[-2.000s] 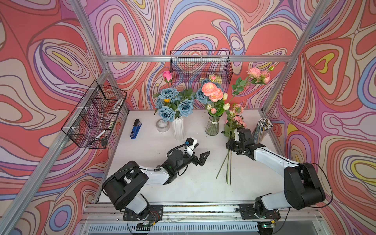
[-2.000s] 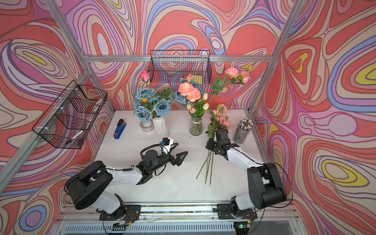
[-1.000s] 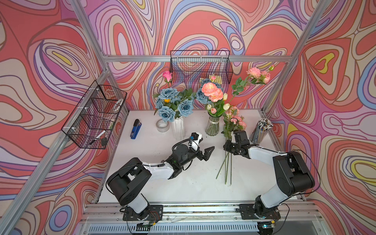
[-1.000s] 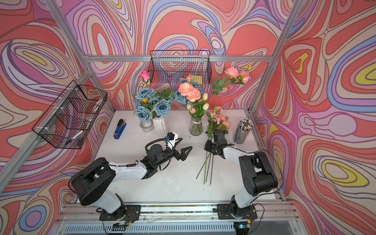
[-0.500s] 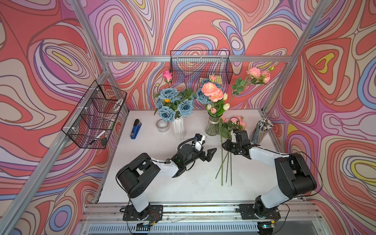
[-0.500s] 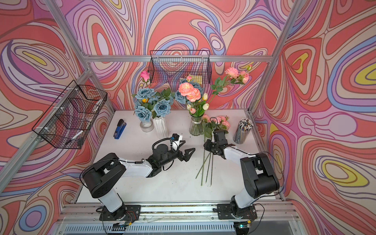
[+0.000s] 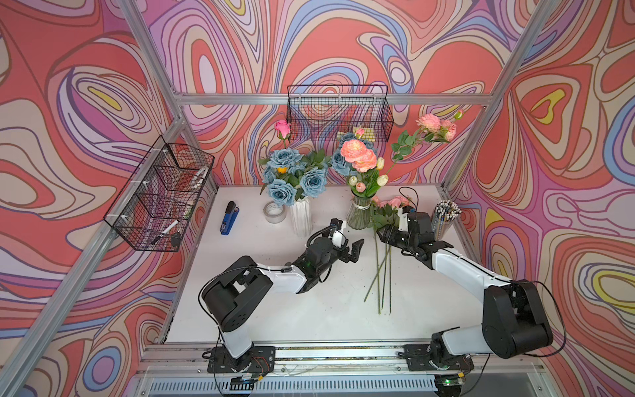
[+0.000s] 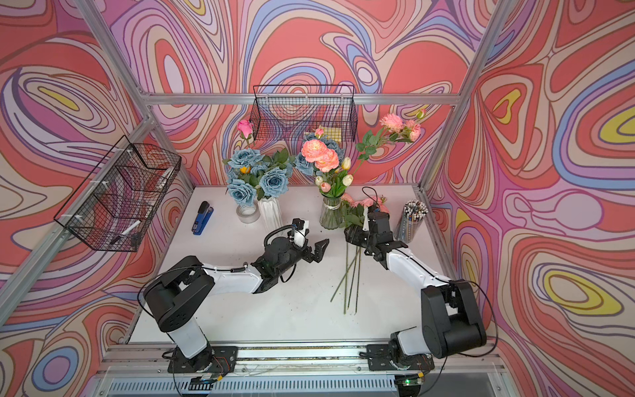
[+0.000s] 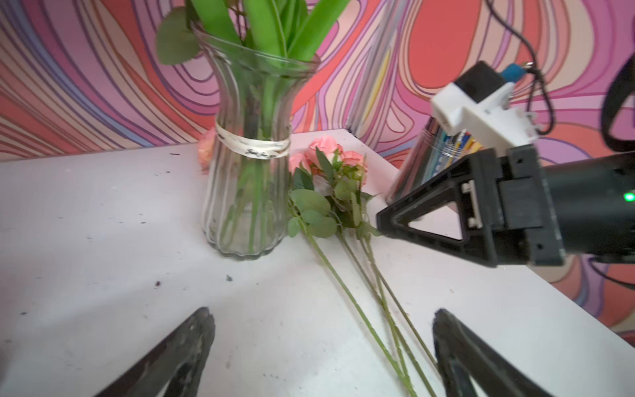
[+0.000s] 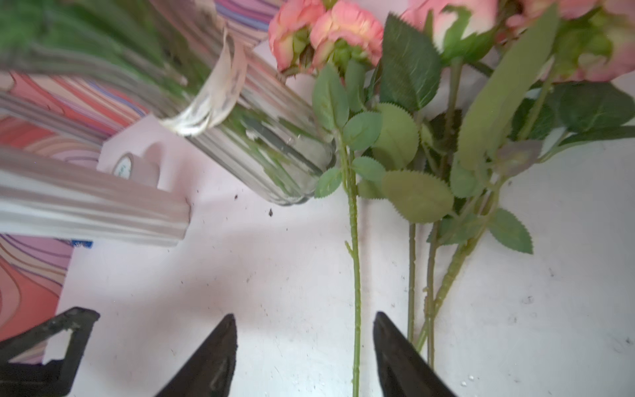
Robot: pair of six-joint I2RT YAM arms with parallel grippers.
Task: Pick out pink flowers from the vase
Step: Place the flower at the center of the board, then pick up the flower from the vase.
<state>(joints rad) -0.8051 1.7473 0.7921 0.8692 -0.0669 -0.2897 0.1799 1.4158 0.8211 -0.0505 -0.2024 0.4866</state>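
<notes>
Release step, seemingly: right end effector [image 10: 304, 316] open astride pink flowers [image 7: 391, 202] on the table [image 7: 275, 292] beside the glass vase [image 7: 359, 216]; left end effector [image 9: 321, 316] open, empty; next calls for gripping peach blooms [image 7: 357, 156] in it

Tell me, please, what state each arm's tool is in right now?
Left tool: open, empty.
Right tool: open, straddling one pink rose's thin green stem without gripping it.
</notes>
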